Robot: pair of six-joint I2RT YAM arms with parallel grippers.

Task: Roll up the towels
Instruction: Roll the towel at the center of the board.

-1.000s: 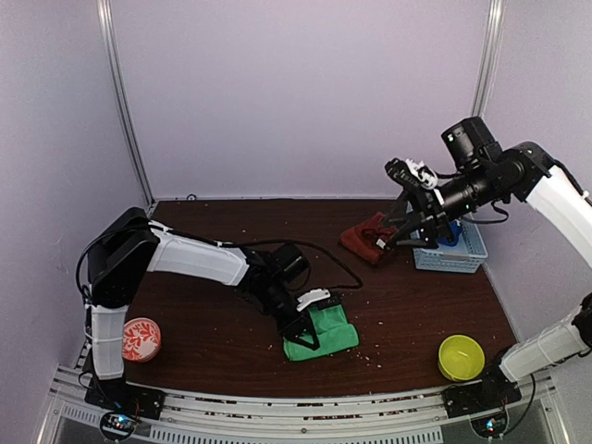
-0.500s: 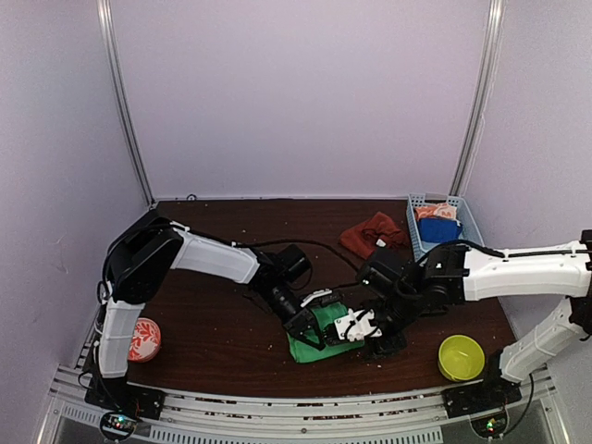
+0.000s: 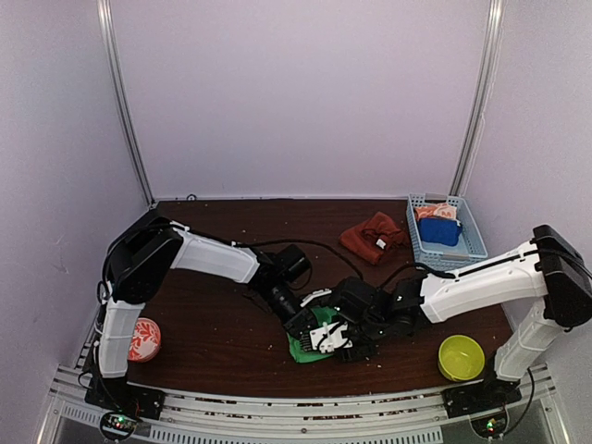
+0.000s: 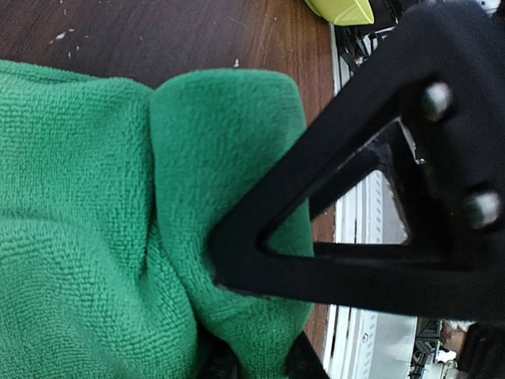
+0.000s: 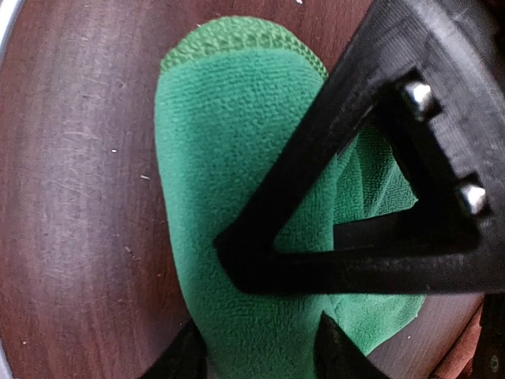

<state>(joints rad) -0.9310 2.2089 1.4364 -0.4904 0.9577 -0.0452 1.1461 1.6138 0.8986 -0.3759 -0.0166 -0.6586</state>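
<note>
While the left hand (image 3: pixel 312 329) pinches the green towel (image 3: pixel 302 351) at lower centre, the right hand (image 3: pixel 335 342) closes on it too

Left hand (image 3: pixel 309 321) and right hand (image 3: pixel 335 339) meet on the green towel (image 3: pixel 303 349), near-centre; rust-red towel (image 3: pixel 370 237) lies at the back, right of centre.
</note>
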